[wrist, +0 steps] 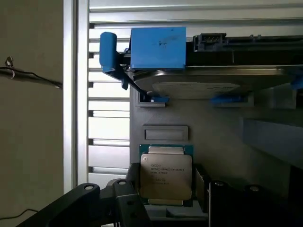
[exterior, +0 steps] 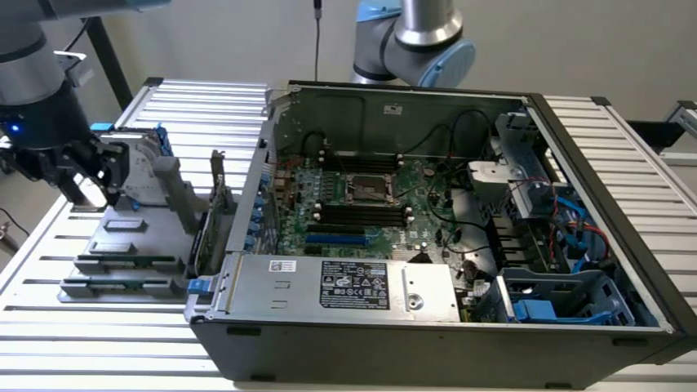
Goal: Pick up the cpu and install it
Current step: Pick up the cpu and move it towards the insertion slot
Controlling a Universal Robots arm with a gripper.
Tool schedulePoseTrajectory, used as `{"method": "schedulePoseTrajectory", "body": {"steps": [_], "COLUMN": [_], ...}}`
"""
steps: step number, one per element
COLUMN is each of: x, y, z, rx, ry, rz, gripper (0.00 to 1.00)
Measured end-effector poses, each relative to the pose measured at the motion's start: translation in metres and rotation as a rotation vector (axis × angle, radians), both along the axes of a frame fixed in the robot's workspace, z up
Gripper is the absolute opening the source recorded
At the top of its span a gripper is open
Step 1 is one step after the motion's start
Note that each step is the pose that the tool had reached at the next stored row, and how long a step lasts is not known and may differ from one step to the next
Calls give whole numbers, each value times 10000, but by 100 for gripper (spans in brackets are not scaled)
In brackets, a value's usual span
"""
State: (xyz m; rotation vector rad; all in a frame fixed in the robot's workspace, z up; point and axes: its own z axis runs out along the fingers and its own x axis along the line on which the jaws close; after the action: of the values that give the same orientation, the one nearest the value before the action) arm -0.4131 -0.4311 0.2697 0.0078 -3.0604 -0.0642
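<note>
Jaws spread and gripping the cpu, the gripper [exterior: 95, 196] hangs at nine o'clock in the exterior view, low over a grey tray [exterior: 153, 238]. In the wrist view its dark fingers [wrist: 128, 208] flank the cpu [wrist: 165, 174], which is held flat with its silver lid up above that tray. The fingers touch the chip's edges. The tray carries a hard drive [wrist: 199, 87] in a blue bracket, just beyond the cpu, and green sticks [exterior: 122, 264] in slots at six o'clock from the gripper. At the tray's three o'clock stands an open case [exterior: 436, 339]. It holds a motherboard [exterior: 381, 220] with a socket [exterior: 365, 189] near its middle, a power supply [exterior: 348, 284] along the six o'clock wall and a blue drive cage [exterior: 550, 304] in the four o'clock corner. Tray and case rest on a slatted table [exterior: 98, 335].
</note>
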Motion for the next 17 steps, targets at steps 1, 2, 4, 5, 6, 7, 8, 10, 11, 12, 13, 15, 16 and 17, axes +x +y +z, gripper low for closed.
{"method": "schedulePoseTrajectory", "body": {"steps": [1,2,4,5,6,7,8,10,11,12,13,15,16,17], "x": [16,38,96,131,168,208,244,316,350,388,426,511,556,604], "y": [0,0,0,0,0,0,0,0,0,0,1,0,0,0], "z": [43,89,177,224,269,317,363,454,496,542,588,679,724,772], "rx": [5,9,13,12,11,13,13,13,14,14,16,25,32,40], "ry": [2,2,4,10,14,16,20,29,31,36,39,53,62,71], "rz": [-1,-1,0,0,2,3,5,8,9,11,12,16,19,22], "gripper": [55,55,55,55,55,55,55,55,55,55,55,55,55,55]}}
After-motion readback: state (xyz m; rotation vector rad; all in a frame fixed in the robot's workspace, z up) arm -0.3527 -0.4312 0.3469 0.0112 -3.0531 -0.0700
